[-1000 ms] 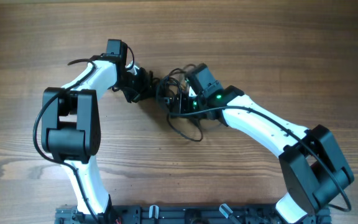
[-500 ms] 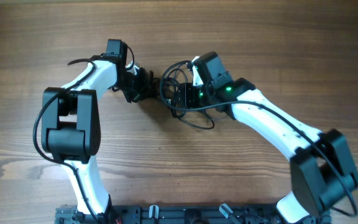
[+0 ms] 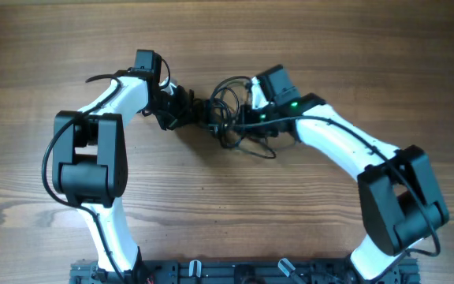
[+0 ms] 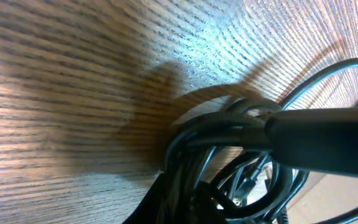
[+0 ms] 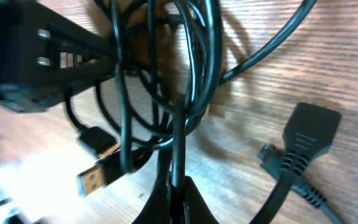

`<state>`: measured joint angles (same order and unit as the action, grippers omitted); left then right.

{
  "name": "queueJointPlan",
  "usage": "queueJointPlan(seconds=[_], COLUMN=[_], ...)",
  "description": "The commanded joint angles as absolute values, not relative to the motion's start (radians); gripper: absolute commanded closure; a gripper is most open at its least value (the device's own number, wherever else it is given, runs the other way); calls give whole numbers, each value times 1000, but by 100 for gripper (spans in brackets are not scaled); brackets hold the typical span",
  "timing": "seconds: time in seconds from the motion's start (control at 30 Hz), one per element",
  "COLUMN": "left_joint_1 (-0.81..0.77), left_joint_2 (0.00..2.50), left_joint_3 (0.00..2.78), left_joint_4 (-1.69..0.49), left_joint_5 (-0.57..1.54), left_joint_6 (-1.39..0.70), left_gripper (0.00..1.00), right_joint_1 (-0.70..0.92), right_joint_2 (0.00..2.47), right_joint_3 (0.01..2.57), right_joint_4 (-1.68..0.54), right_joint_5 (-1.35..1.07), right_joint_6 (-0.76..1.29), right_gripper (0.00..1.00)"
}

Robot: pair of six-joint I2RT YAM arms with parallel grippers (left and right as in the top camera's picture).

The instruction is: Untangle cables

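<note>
- Overhead view: the cables (image 3: 228,118) lie bunched in a dark tangle near the middle of the wooden table (image 3: 329,47), between the two arms.
- One round loop rises from the bunch toward the far edge, and a looser strand trails out toward the near side, below the right arm's wrist.
- The left gripper (image 3: 191,110) reaches in from the left and meets the left end of the tangle.
- The right gripper (image 3: 241,120) comes in from the right, its tip buried in the right side of the same bunch.
- The two tips sit near each other, with only the knot between them.
- Left wrist view: several black strands are packed tightly right at the camera and curve in arcs over the wood grain. The fingers seem closed around the bunch, though the pinch itself is hidden by the cords.
- Right wrist view: the fingers are pressed together on a single thin strand, which runs straight up from the tips into crossing loops.
- A gold-tipped plug (image 5: 95,178) lies on the table to the left of that strand.
- A bigger black connector (image 5: 309,132) with a ribbed neck rests apart on the right, free of the knot.
</note>
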<state>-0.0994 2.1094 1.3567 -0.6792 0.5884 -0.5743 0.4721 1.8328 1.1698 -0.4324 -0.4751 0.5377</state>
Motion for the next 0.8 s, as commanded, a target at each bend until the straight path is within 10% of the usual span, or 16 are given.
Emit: queueJointPlan(seconds=[0.0,0.43,0.77], left_joint_1=[-74,125,-42], left_joint_2=[2126,1935,1820], left_joint_3=[1348,1348,1286], left_joint_4=[-677,-829,-958], left_joint_5=[482,1047,914], left_joint_6=[-562,-30,-358], left_gripper=[90,59,76], right_joint_1=[424,405,405], right_joint_2=[1841,1842,1842], right_joint_3=[1183,1183,1183], right_joint_4=[-473,-480,-341], right_joint_5=[-683,-681,-680], right_joint_6=[501,533,786], right_gripper=[96,96,96])
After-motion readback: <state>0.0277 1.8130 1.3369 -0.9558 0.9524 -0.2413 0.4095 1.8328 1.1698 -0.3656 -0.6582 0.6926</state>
